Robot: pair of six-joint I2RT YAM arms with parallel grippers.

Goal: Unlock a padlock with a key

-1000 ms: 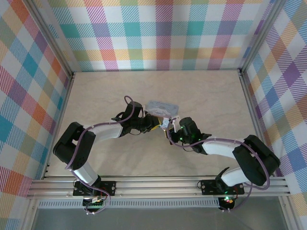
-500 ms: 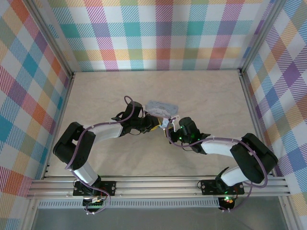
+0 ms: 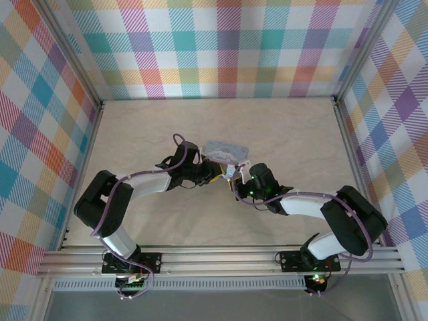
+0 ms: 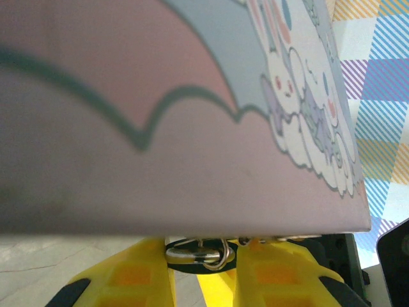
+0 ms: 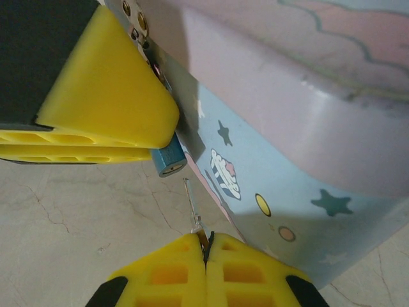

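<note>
Biggest thing first: the pale marbled tabletop [image 3: 281,127], with both arms reaching in to meet around its middle; sitting there is the pastel cartoon tin [image 5: 287,160] (bunny and stars print, pinkish lid), and both end effectors are crowded against its front side.

The left end effector [image 4: 203,281] has its yellow fingers narrowed around the padlock [image 5: 167,160], with the silvery shackle loop showing between them right under the tin's edge; the little blue body pokes out below one finger, tucked against the tin's wall. The right end effector [image 5: 206,246] is pinched fully together on the key [image 5: 192,201]. The thin blade points up toward the padlock's bottom end; the tip looks just short of it, though the angle makes that hard to call.
</note>
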